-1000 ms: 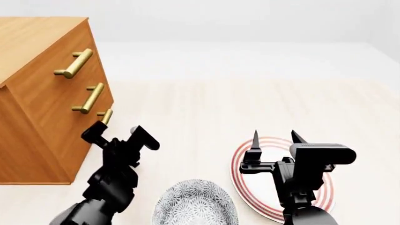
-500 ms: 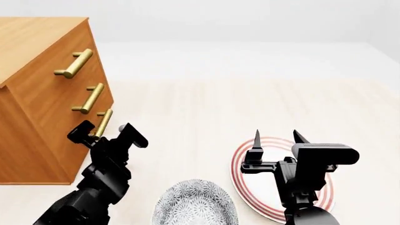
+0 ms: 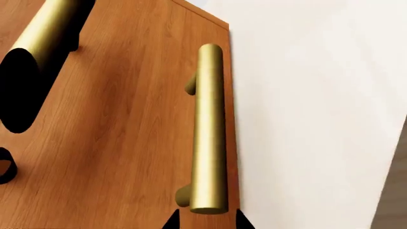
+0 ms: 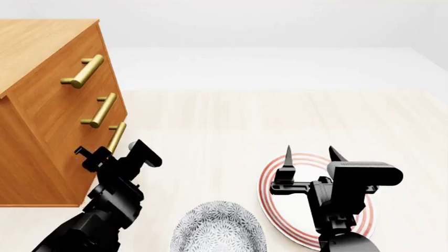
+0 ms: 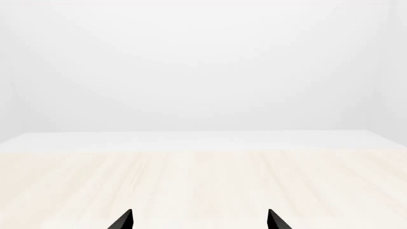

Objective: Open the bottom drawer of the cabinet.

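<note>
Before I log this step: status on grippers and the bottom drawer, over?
Left gripper open at bottom drawer's handle, not clamped. Right gripper open, idle over plate. Bottom drawer shut. Nothing blocking.

Boxy orange-brown wood-grain cabinet: stands on pale floor at the left, three stacked drawers, brass bar handles. Lowest orange-brown wooden drawer: flat front flush with the cabinet face, shut; brass bar handle undamaged.
</note>
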### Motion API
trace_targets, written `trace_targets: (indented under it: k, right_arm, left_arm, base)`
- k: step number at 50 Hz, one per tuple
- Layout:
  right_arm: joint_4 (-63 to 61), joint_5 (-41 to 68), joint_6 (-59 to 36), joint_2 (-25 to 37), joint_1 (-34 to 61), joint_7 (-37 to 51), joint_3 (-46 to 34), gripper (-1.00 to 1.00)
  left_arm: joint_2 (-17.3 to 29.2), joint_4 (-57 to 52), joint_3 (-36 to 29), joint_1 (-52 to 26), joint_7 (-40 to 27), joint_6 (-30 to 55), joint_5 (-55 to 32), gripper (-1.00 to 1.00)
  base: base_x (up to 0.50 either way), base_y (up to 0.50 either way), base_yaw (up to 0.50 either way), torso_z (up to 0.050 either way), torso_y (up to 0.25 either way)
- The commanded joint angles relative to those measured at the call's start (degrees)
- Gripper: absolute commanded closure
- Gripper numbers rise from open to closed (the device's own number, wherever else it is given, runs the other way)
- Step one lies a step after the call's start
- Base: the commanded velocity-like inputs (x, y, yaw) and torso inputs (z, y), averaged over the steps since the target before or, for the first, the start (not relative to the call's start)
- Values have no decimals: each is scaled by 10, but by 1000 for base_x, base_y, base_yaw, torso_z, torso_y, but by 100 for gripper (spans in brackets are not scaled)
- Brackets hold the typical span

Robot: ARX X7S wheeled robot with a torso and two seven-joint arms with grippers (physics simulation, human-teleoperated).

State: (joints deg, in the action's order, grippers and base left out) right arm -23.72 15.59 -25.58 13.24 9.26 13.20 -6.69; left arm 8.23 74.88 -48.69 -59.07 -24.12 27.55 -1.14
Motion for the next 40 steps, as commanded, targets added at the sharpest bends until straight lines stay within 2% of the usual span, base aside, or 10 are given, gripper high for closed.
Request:
trace_targets:
  k: [1,12,21,28,40]
  right_arm:
    - [0,3,1,2,0,3,-2,-100]
    - [4,4,5,3,1,5,-5,-100]
    - [3,6,4,6,2,7,-7,-100]
    - [3,8,5,7,3,8,-7,-100]
    - [11,11,15,9,1,9,-8,-100]
  left_arm:
    - [-1,1,-23,1,-10,-17,21,100]
    - [-22,1,-53,-5,-3,-52,28,100]
    - [-36,-7,-61,-8,1,-44,30,100]
    - [12,-201,-60,36,5,80,28,100]
    - [43,-376,-63,71,10,212,27,100]
  base:
    - [0,0,0,0,0]
    - [3,0,-1,0,0]
    - [9,0,-7,-3,0]
    - [0,-1,-3,0,0]
    - [0,0,0,0,0]
